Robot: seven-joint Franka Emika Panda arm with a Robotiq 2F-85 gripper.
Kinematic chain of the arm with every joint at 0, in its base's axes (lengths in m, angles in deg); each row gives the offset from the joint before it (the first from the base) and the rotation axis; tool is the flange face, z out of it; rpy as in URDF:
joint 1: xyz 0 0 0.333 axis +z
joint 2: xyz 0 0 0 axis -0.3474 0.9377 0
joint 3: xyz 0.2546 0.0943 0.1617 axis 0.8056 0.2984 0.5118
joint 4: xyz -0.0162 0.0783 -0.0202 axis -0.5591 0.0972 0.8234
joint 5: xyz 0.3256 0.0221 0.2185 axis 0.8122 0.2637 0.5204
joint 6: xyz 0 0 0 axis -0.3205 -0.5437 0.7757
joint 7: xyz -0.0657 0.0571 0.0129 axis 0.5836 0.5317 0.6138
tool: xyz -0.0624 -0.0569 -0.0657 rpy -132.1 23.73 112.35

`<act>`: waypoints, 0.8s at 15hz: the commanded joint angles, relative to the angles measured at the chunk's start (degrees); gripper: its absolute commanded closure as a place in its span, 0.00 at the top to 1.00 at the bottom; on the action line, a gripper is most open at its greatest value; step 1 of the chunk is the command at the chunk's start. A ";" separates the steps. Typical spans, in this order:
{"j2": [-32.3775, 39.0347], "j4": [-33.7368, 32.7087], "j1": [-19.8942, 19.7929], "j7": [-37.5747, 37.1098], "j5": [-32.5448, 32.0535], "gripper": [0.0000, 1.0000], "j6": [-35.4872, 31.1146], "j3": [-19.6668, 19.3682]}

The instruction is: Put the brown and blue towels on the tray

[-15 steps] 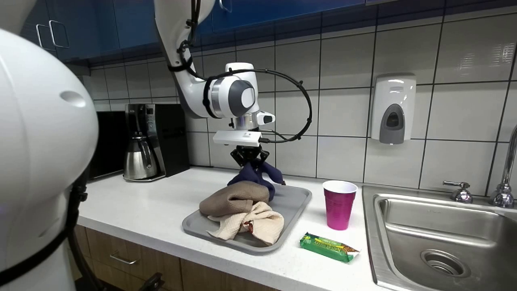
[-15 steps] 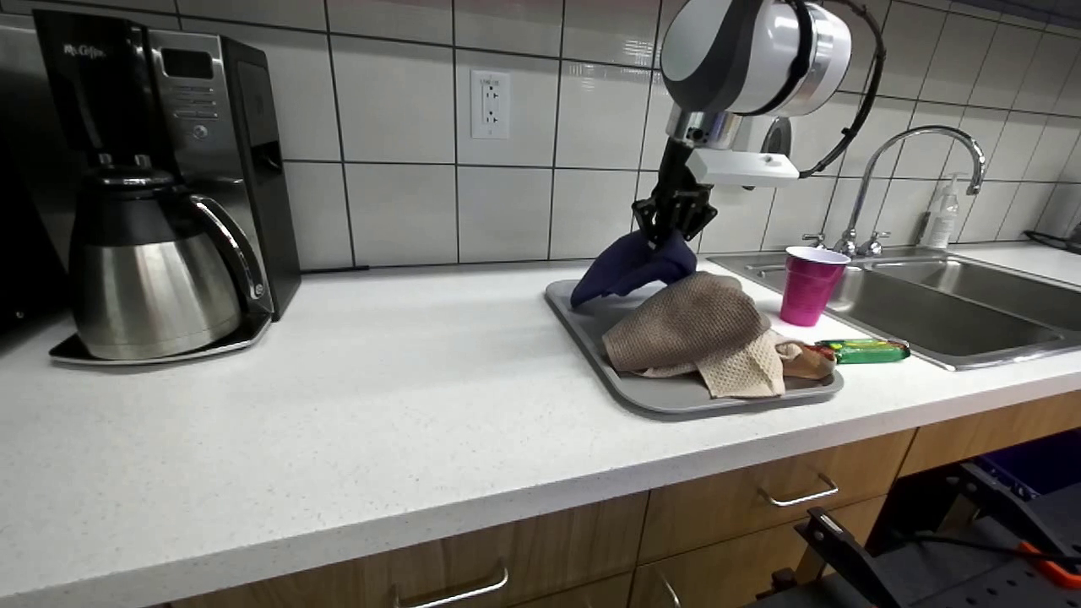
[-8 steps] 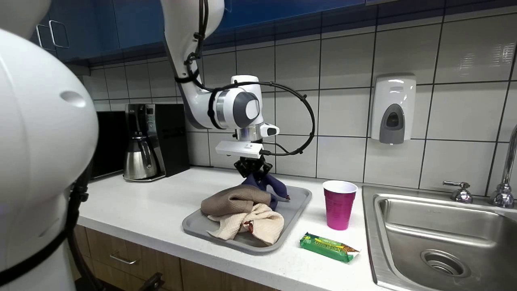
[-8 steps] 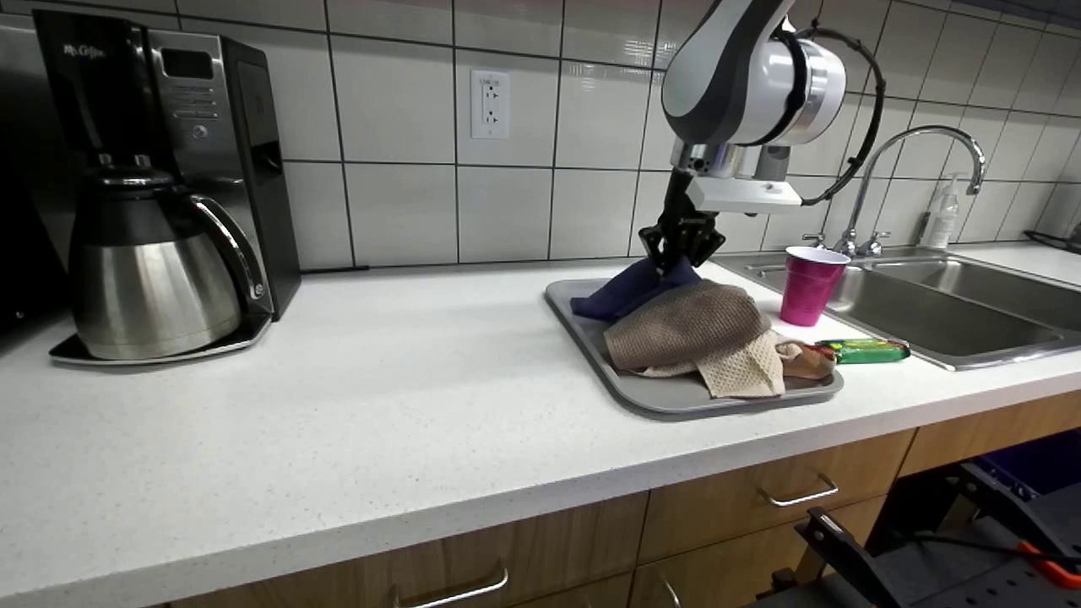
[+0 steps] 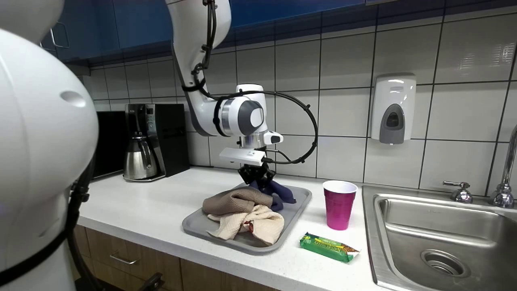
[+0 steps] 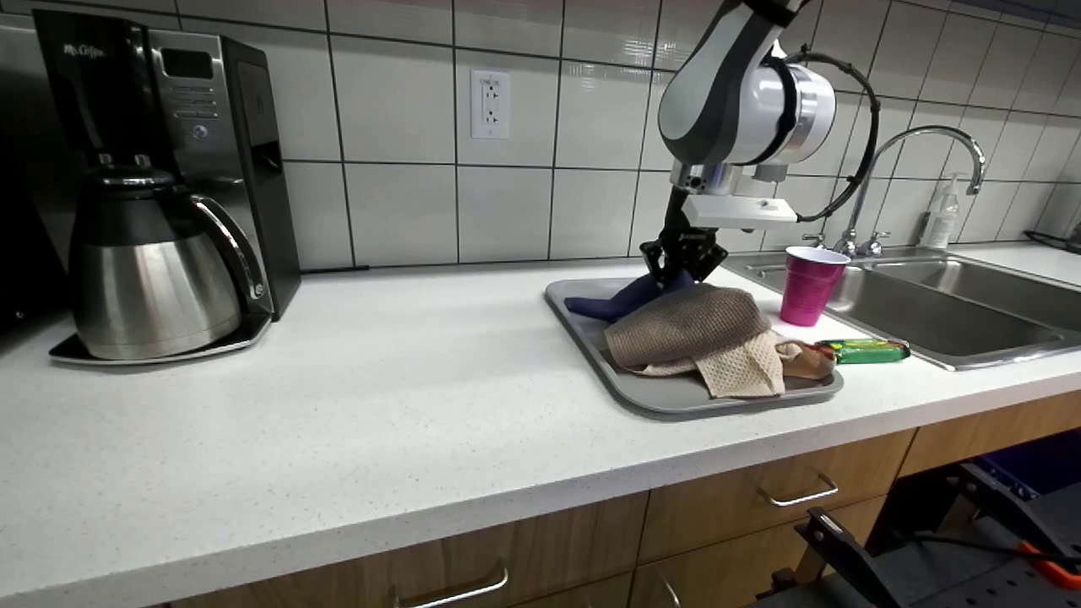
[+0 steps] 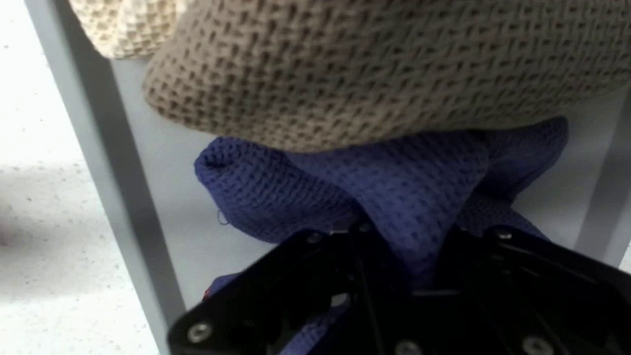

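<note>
Wrist view and both exterior views all catch the same white counter (image 6: 338,405), easily the biggest thing here. Next up is the white arm (image 5: 208,109), hanging over it, then the steel sink (image 5: 436,226) on one side and the coffee maker (image 6: 203,110) well off on the other. The gray tray (image 5: 202,224) lies flat between those two. The brown towel (image 6: 688,325) is on the tray, bunched up and partly over a cream cloth (image 5: 264,220). The blue towel (image 7: 404,182) is inside the tray's edges, at the far end in both exterior views, right beside the brown one; can't tell how much of it actually rests on the bottom. The gripper (image 7: 409,241) points straight down with a fold of that blue towel pinched between its fingers. Smaller stuff: a magenta cup (image 5: 339,206) standing upright between tray and sink, and a green-wrapped bar (image 5: 329,246) just beside the tray. A reddish thing (image 5: 249,226) pokes out of the cream cloth, too covered up to say what it is.
</note>
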 commanded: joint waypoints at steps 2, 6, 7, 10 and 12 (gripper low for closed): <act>0.07 -1.37 0.07 -1.96 -0.70 0.56 2.17 -0.35; -0.99 -0.34 0.13 -2.10 -0.74 0.86 1.76 -0.40; -1.44 0.08 0.37 -2.47 -1.18 0.92 1.47 -0.73; -2.78 1.04 0.49 -2.76 -1.40 1.00 0.80 -0.93; -4.36 1.95 0.81 -3.25 -1.68 1.00 0.62 -0.98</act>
